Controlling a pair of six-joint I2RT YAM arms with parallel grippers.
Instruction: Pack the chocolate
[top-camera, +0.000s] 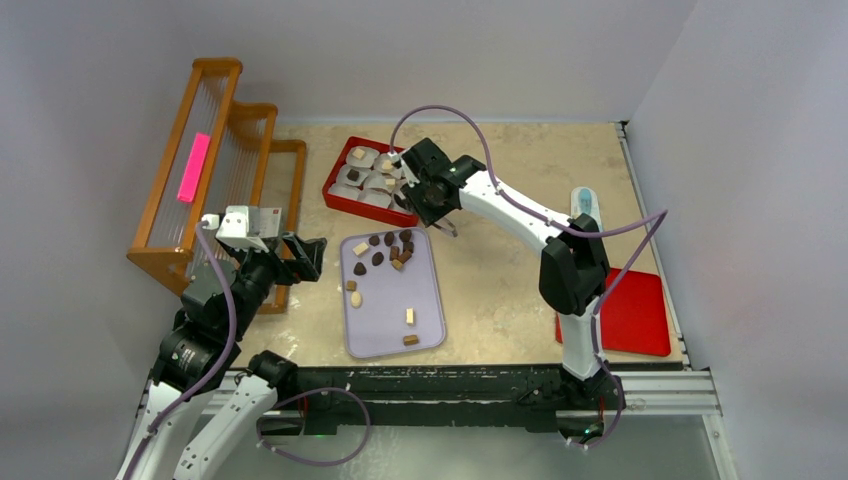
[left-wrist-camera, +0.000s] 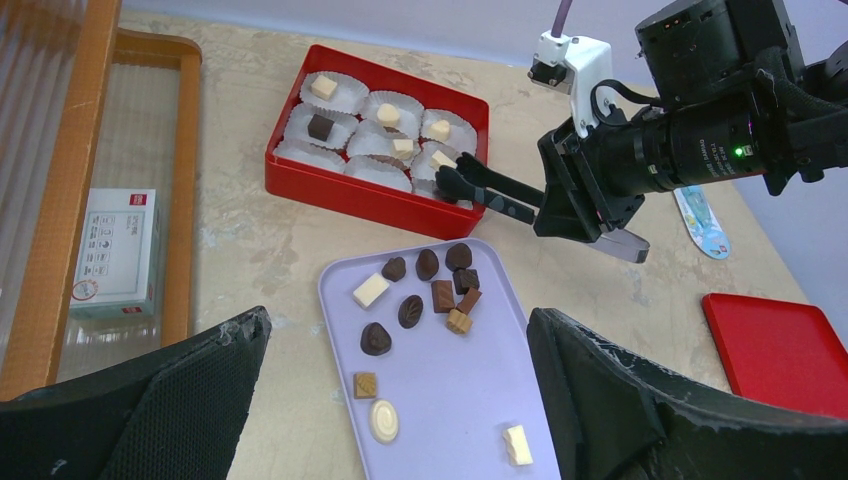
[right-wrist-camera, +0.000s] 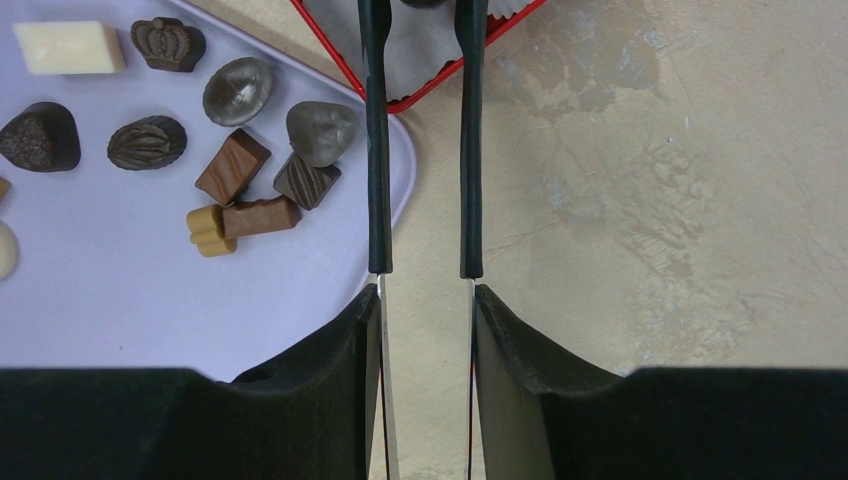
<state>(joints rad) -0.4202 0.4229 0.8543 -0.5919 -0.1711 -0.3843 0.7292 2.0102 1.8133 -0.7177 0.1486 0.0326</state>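
Several chocolates (left-wrist-camera: 443, 295) on tray (left-wrist-camera: 450, 400), cream bar (left-wrist-camera: 517, 445) lengthwise, right gripper (right-wrist-camera: 425, 300) gripping tongs (right-wrist-camera: 375, 150), left gripper (top-camera: 308, 256) wide

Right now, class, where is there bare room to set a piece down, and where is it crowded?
Free: the tray's middle, between the far chocolate cluster and two pieces by its near edge; the table between tray and red lid. Crowded: the tray's far end, and the red box, where the right gripper's tongs reach in.

Black tongs (right-wrist-camera: 376, 150), tips beyond top edge
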